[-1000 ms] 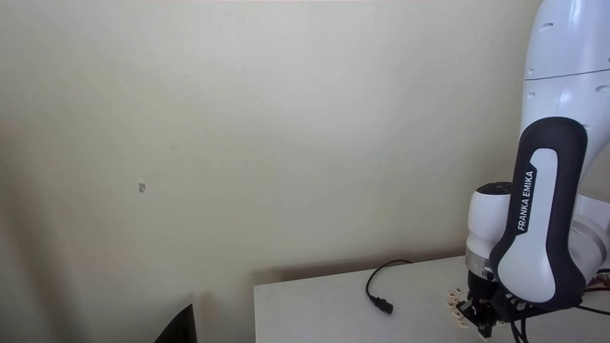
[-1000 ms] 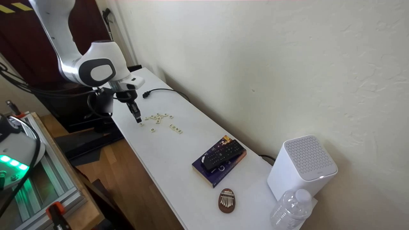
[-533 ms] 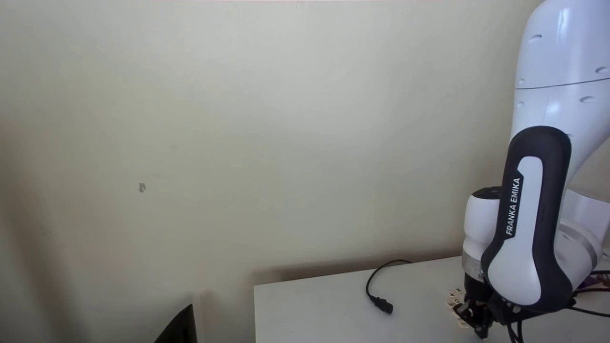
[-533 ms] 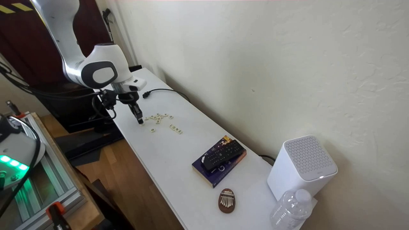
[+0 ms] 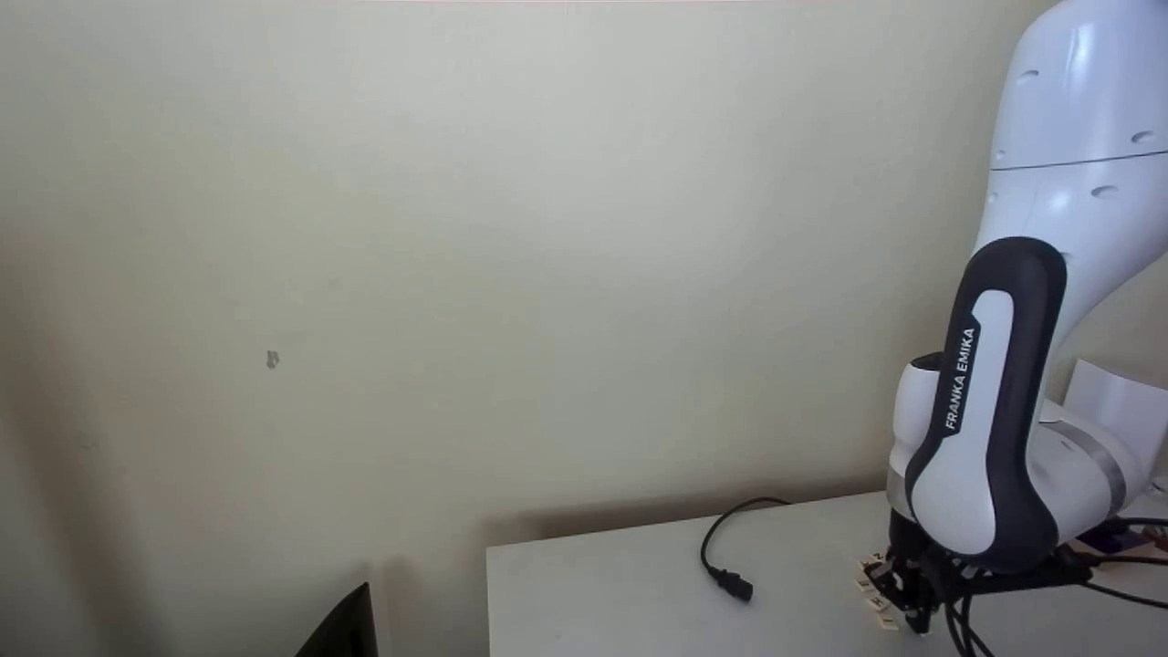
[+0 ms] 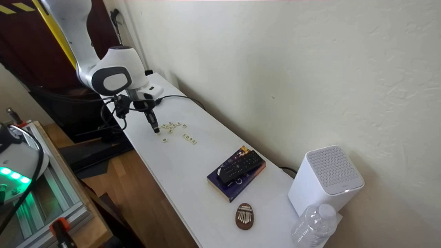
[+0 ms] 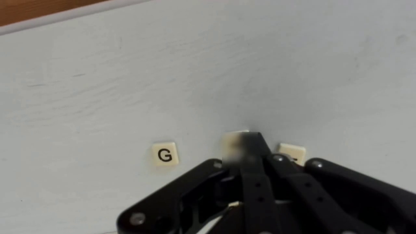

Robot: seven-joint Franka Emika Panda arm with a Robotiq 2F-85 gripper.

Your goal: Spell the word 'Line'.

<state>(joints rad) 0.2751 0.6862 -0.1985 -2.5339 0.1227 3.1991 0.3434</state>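
Observation:
Small pale letter tiles lie on the white table. In an exterior view, a row of tiles [image 6: 190,140] reads LONE. A loose cluster of tiles [image 6: 171,130] lies just beyond the gripper, and part of it shows in an exterior view [image 5: 878,603]. A G tile [image 7: 165,154] lies alone to the left in the wrist view. My gripper [image 7: 248,146] is shut, its tip down at the table on a tile [image 7: 231,144]; the tip and blur hide its letter. The gripper also shows in both exterior views [image 5: 917,625] [image 6: 156,131]. Another tile [image 7: 291,152] is partly hidden by the fingers.
A book [image 6: 213,179] with a black remote [image 6: 241,167] lies nearer the camera, with a small brown thumb piano [image 6: 244,216]. A white box [image 6: 310,186] and clear bottle [image 6: 313,227] stand by the wall. A black cable [image 5: 733,584] lies behind. The table edge [image 7: 74,14] is close.
My gripper lowered onto the tile, then moved a little toward the cluster and the wall. The tile at its tip shifted the same way. The other visible tiles have not moved.

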